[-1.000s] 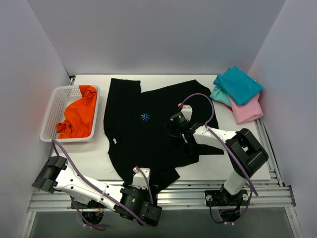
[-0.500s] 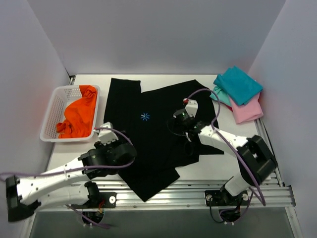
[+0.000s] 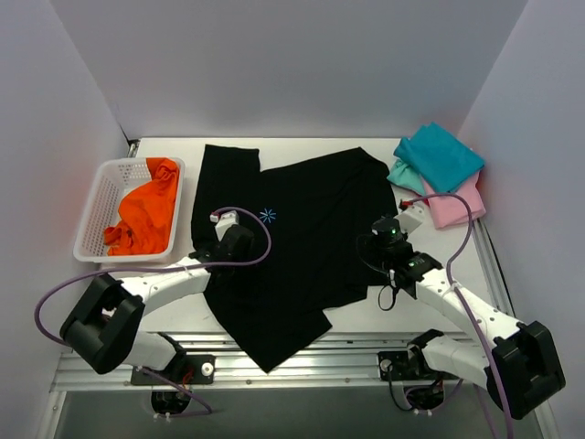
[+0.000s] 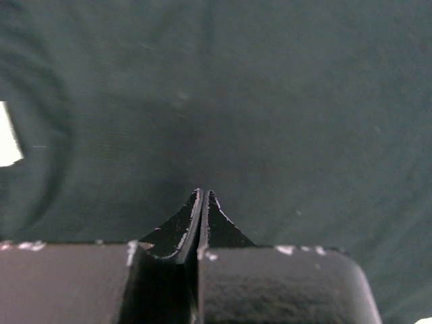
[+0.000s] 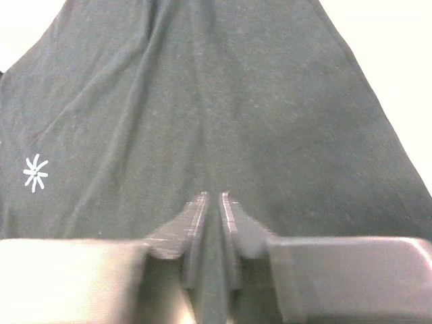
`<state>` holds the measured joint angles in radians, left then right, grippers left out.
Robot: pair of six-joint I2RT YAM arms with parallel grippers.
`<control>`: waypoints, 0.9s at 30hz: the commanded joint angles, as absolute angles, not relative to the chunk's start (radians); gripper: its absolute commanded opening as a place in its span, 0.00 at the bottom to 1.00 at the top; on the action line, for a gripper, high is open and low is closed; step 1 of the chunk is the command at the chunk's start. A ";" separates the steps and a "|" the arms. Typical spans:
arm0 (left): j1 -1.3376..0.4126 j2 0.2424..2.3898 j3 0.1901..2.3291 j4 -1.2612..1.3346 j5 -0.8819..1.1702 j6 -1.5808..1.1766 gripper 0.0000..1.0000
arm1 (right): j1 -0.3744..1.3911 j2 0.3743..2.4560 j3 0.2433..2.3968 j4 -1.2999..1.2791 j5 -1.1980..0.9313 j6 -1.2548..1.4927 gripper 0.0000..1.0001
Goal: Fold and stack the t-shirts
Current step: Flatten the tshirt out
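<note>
Nearby, a basket (image 3: 123, 257) flanks the black t-shirt (image 3: 302, 210).

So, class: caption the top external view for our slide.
Left pincer and right pincer over the spread black t-shirt; orange shirt in the basket, teal shirt atop pink shirt.

Black t-shirt (image 3: 292, 229) spread mostly flat mid-worktop, starburst mark (image 3: 267, 216) up, corner over near edge. Teal shirt (image 3: 441, 155) folded atop pink shirt (image 3: 454, 203), far right corner. Orange shirt (image 3: 146, 215) crumpled, left edge.
</note>
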<state>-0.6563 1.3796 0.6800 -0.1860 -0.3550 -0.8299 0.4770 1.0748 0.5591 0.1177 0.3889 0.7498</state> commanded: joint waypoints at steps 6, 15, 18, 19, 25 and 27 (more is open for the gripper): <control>-0.609 1.523 0.721 -0.060 -0.272 -0.836 0.02 | 0.414 1.037 0.540 0.031 0.430 0.854 0.00; -0.367 1.749 0.791 -0.087 -0.123 -0.767 0.02 | 0.354 0.984 0.528 0.017 0.430 0.871 0.00; -0.339 1.776 0.808 -0.087 -0.097 -0.753 0.02 | 0.339 0.954 0.496 0.066 0.391 0.874 0.00; -0.336 1.776 0.813 -0.090 -0.094 -0.749 0.02 | 0.328 0.960 0.483 0.083 0.371 0.873 0.00; -0.302 1.763 0.856 -0.129 -0.088 -0.720 0.02 | 0.314 1.192 0.446 0.276 0.151 0.890 0.00; -0.290 1.758 0.861 -0.129 -0.075 -0.715 0.02 | 0.314 1.279 0.433 0.361 0.106 0.906 0.00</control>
